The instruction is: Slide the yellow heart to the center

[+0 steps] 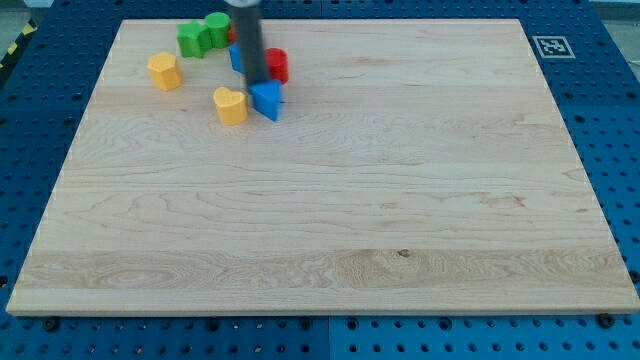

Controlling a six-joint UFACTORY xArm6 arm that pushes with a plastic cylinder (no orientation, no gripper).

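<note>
The yellow heart (230,105) lies on the wooden board (330,230) at the view's upper left. A blue triangular block (267,100) sits just right of it, nearly touching. My rod comes down from the view's top; my tip (256,80) ends just above the blue triangular block, up and right of the yellow heart, not touching the heart. A red block (276,64) stands right of the rod. Another blue block (236,57) is partly hidden behind the rod.
A yellow hexagonal block (164,71) lies left of the heart. Two green blocks (193,39) (217,27) sit near the board's top edge. A black-and-white marker tag (549,45) is at the board's top right corner.
</note>
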